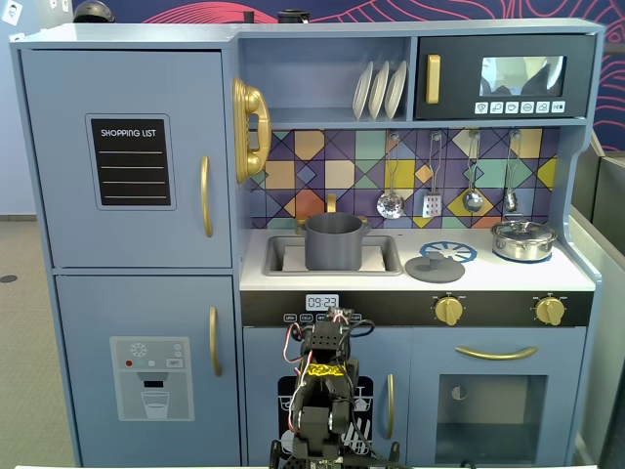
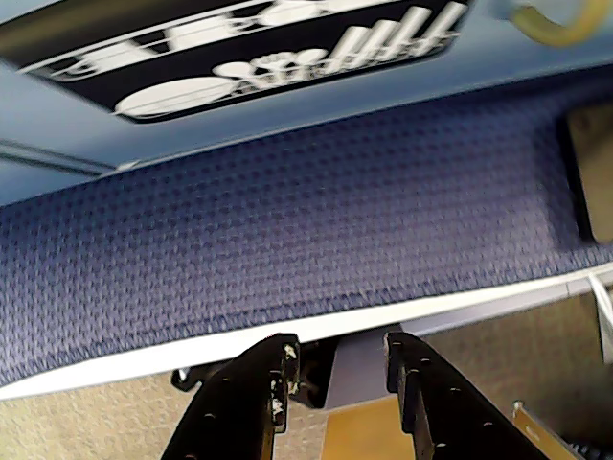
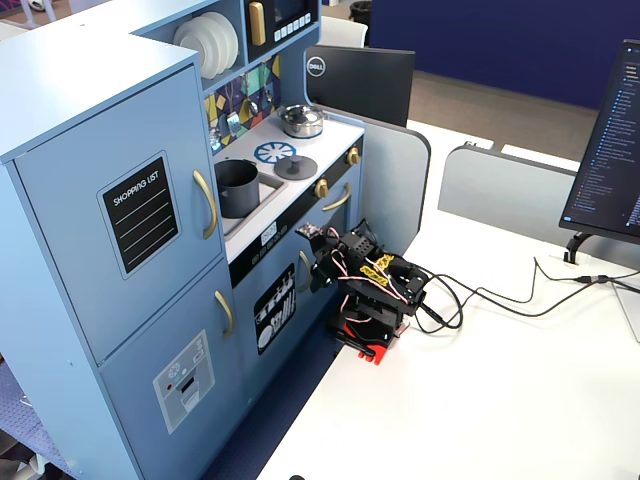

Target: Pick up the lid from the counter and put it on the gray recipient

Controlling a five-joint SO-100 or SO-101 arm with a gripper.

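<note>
The dark-gray lid (image 1: 435,266) lies flat on the counter, right of the sink, knob up; it also shows in the other fixed view (image 3: 296,166). The gray pot (image 1: 332,241) stands uncovered in the sink (image 3: 236,188). My arm (image 1: 327,386) is folded low in front of the toy kitchen's lower doors, well below the counter (image 3: 365,285). In the wrist view my gripper (image 2: 340,350) is open and empty, its black jaws apart over the white table edge and blue carpet. The lid and the pot are out of the wrist view.
A shiny silver pot (image 1: 523,239) with its own lid stands on the counter's right burner. Utensils hang above on the tiled wall (image 1: 430,186). Cables (image 3: 500,300) run over the white table behind the arm. Monitors stand at the right (image 3: 610,150).
</note>
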